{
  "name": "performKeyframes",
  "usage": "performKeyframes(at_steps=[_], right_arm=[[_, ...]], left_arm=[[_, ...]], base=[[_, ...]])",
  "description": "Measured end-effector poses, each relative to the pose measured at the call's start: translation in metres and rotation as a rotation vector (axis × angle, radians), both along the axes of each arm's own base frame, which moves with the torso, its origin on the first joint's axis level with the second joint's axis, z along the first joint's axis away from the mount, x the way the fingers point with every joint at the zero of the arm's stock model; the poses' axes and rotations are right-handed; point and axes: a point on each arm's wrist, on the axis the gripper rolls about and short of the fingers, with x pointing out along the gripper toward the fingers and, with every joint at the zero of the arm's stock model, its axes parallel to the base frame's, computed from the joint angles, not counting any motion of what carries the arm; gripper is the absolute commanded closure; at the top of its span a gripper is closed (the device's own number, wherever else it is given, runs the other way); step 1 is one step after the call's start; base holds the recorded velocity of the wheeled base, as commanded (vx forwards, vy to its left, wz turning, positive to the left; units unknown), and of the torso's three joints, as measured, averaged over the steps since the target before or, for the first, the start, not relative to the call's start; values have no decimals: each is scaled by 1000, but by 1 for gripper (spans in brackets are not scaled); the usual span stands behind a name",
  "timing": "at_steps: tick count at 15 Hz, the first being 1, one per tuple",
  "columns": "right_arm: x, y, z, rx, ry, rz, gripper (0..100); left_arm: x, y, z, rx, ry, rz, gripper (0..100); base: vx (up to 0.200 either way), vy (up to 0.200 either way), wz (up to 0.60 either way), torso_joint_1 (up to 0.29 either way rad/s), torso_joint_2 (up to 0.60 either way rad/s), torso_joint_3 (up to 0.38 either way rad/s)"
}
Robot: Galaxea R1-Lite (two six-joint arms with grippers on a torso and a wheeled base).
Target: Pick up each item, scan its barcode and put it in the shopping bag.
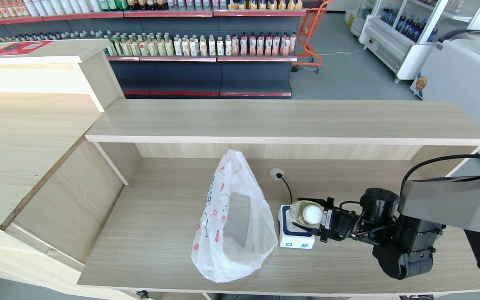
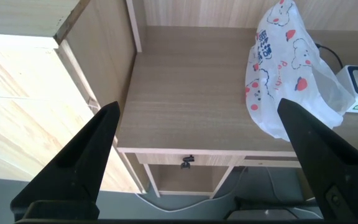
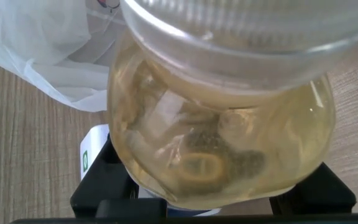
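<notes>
While clenching the bottle (image 1: pixel 300 209) in the right claw (image 1: pixel 308 213) just above the scanner (image 1: pixel 294 241), probably risked a missed read had the barcode faced away, or a slip off the smooth round body. Might also have snagged the shopping bag (image 1: pixel 231 225), slumped just beside the scanner. Showed the left claw (image 2: pixel 197 106) released, well apart from the scanner.
</notes>
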Motion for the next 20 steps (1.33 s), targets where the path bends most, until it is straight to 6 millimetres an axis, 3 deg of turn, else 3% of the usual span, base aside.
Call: performKeyframes(at_steps=[3,7,9,12,15,20], right_arm=[[0,-7,13,45,40,-29,100],[-18,-24,70,262,226,-144,100],[-36,-29,95,428,436,-317,100],[-47,-14,108,507,641,-413,100],[-35,10,109,525,687,-356,100],[-5,64,77,478,733,-257,100]], left_arm=[[0,0,0,0,0,0,0],[0,0,0,0,0,0,0],[0,0,0,0,0,0,0],[0,0,0,0,0,0,0],[0,0,0,0,0,0,0],[0,0,0,0,0,0,0]], base=[[0,0,0,0,0,0],[0,0,0,0,0,0],[0,0,0,0,0,0],[0,0,0,0,0,0],[0,0,0,0,0,0],[0,0,0,0,0,0]])
